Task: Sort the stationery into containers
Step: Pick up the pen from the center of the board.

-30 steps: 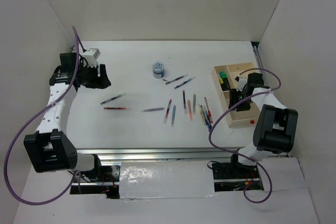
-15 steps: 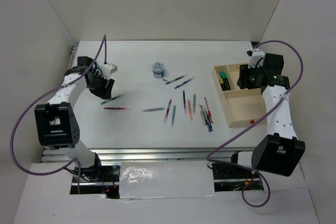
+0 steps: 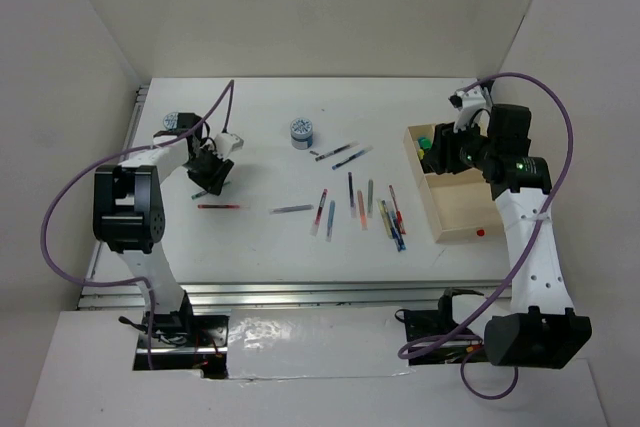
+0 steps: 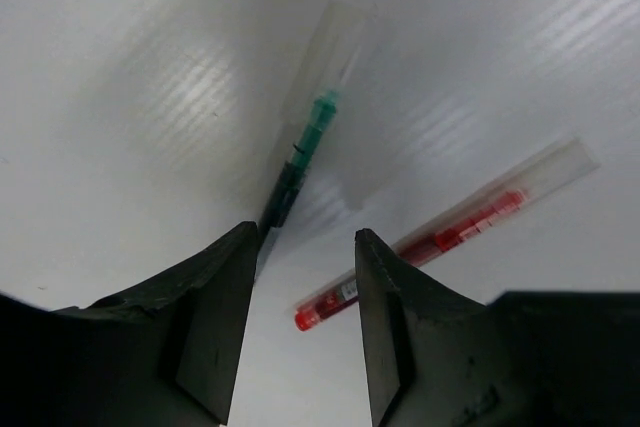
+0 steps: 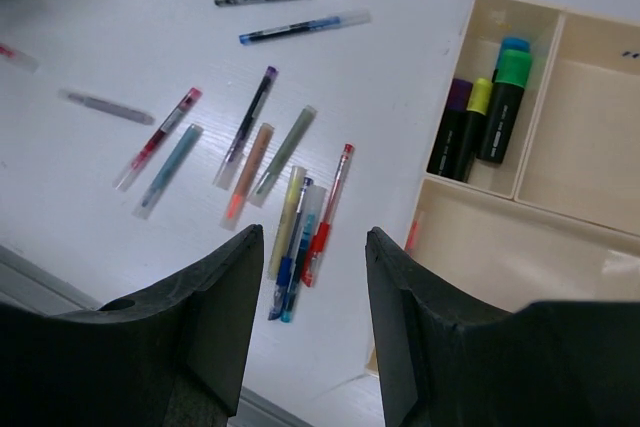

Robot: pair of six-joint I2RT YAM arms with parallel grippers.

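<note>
My left gripper (image 3: 212, 171) is open, low over the table at the left. In the left wrist view my left gripper (image 4: 305, 239) frames the dark end of a green pen (image 4: 305, 147); a red pen (image 4: 440, 237) lies just right of it. My right gripper (image 3: 445, 152) is open and empty, raised over the far left part of the wooden tray (image 3: 465, 212). The right wrist view shows my right gripper (image 5: 310, 237) above a cluster of pens (image 5: 300, 227), and the tray (image 5: 590, 127) with several highlighters (image 5: 480, 117) in one compartment.
A round blue-white pot (image 3: 301, 133) stands at the back centre, with two pens (image 3: 340, 154) to its right. A grey pen (image 3: 292, 209) and several more pens (image 3: 360, 202) lie mid-table. White walls enclose the table on three sides.
My left gripper swung right and nearer, down over the green pen. My right gripper rose out of the tray's near part and moved to its far left corner.
</note>
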